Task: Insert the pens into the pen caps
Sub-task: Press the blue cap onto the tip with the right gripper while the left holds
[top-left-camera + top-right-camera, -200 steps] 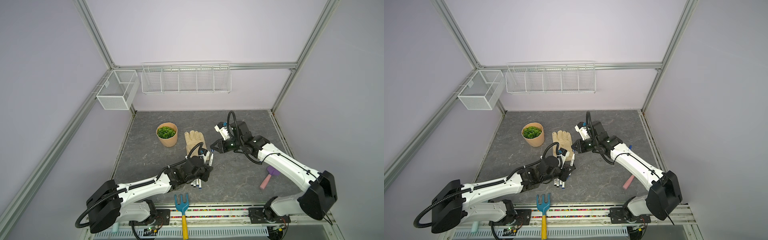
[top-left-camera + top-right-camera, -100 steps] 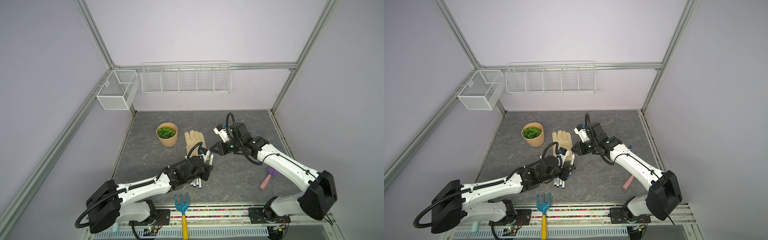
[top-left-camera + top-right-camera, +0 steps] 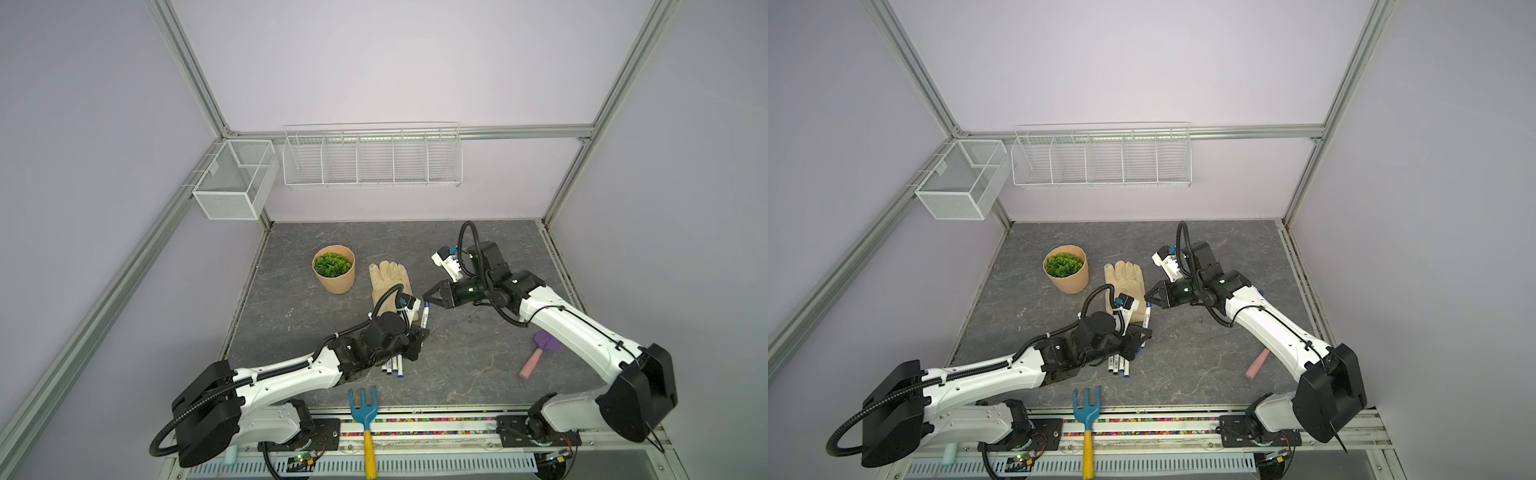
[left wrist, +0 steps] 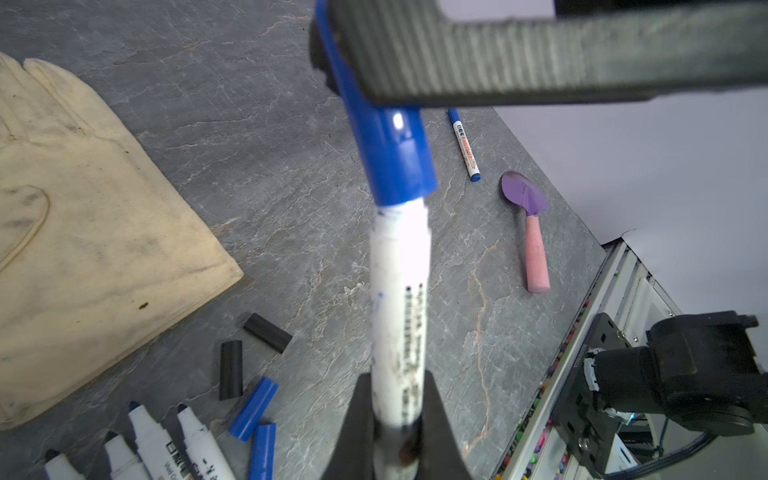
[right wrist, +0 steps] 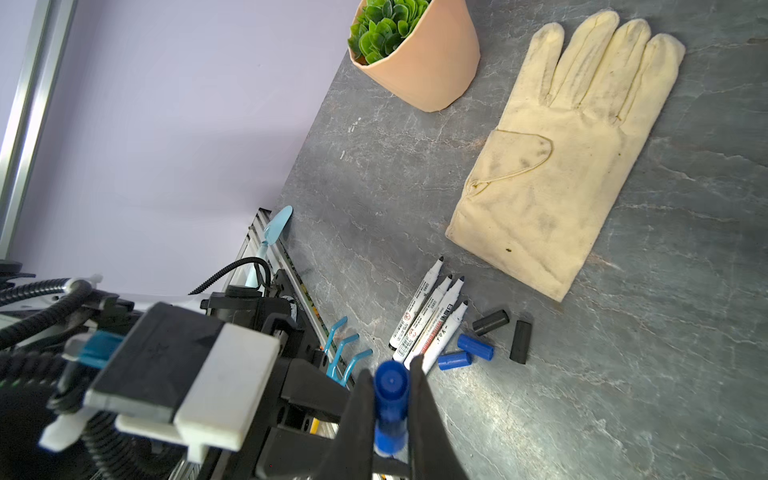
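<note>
Noting a pot (image 3: 334, 274) of green leaves standing just left of the glove (image 3: 390, 277). Spotting 4 uncapped pens (image 5: 424, 320) lying side by side near the glove's cuff, with 2 blue caps (image 5: 475, 347) and 2 black caps (image 5: 490, 322) scattered right beside their tips. Clamping 1 pen (image 4: 399, 291) by its lower barrel in the left gripper (image 4: 397, 386), with jaws closed tight on it, and holding it raised off the table just right of the cuff. Pinching a blue cap (image 5: 390, 399) between the closed jaws of the right gripper (image 5: 390, 368) and covering that pen's tip with it. Finding 1 capped pen (image 4: 465, 145) and a trowel (image 4: 528, 224) lying well right of the glove.
</note>
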{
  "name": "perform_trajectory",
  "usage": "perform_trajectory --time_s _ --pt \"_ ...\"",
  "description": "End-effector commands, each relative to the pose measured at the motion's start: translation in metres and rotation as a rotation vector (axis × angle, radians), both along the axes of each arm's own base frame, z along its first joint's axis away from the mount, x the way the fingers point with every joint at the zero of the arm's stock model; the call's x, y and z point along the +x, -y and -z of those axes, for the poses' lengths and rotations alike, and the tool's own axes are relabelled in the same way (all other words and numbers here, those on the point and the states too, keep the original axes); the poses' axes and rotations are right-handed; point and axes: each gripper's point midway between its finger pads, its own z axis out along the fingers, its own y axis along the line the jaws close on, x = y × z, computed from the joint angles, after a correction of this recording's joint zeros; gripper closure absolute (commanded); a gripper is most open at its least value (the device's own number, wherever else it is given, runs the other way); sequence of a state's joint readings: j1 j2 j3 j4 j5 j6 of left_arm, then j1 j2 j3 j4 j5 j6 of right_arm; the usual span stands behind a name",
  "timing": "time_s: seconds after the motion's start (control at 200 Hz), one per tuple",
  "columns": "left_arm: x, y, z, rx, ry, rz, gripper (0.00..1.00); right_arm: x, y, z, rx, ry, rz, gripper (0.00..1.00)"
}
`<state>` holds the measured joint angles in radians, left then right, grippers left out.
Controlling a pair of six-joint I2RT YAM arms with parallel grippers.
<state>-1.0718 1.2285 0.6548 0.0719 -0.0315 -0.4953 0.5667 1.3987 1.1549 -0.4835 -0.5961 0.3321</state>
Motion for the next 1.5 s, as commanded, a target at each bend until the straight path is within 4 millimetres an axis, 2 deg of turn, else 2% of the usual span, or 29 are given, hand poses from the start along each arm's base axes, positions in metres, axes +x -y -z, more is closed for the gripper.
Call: perform_trajectory --time_s 0.0,0.24,0.54,0.805,0.955,1.08,1.254,1.419,1.494 --pt "0.032 -0.001 -0.049 -0.16 0.109 -0.113 1.0 -0.065 0.009 0.017 -0.033 -0.242 -0.141 0.94" --pt "0.034 0.002 -0.047 -0.169 0.106 -0.11 1.0 -0.089 0.019 0.026 -0.07 -0.304 -0.174 0.94" --pt "0.037 0.008 -0.05 -0.154 0.125 -0.096 1.0 -0.112 0.015 0.04 -0.136 -0.36 -0.249 0.94" --pt "0.04 0.011 -0.055 -0.138 0.147 -0.09 1.0 -0.113 0.016 0.039 -0.134 -0.371 -0.246 0.94" --pt "0.04 0.01 -0.064 -0.159 0.169 -0.095 1.0 -0.113 0.024 0.055 -0.238 -0.361 -0.235 0.94" --pt "0.046 0.008 -0.09 -0.194 0.227 -0.113 1.0 -0.114 0.038 0.08 -0.38 -0.369 -0.211 0.94" --pt "0.054 0.009 -0.15 -0.284 0.345 -0.128 1.0 -0.11 0.05 0.112 -0.51 -0.393 -0.182 0.94" --pt "0.06 0.015 -0.219 -0.396 0.456 -0.106 1.0 -0.11 0.046 0.118 -0.521 -0.392 -0.196 0.94" --pt "0.06 0.02 -0.243 -0.451 0.476 -0.075 1.0 -0.111 0.044 0.118 -0.525 -0.382 -0.207 0.94"
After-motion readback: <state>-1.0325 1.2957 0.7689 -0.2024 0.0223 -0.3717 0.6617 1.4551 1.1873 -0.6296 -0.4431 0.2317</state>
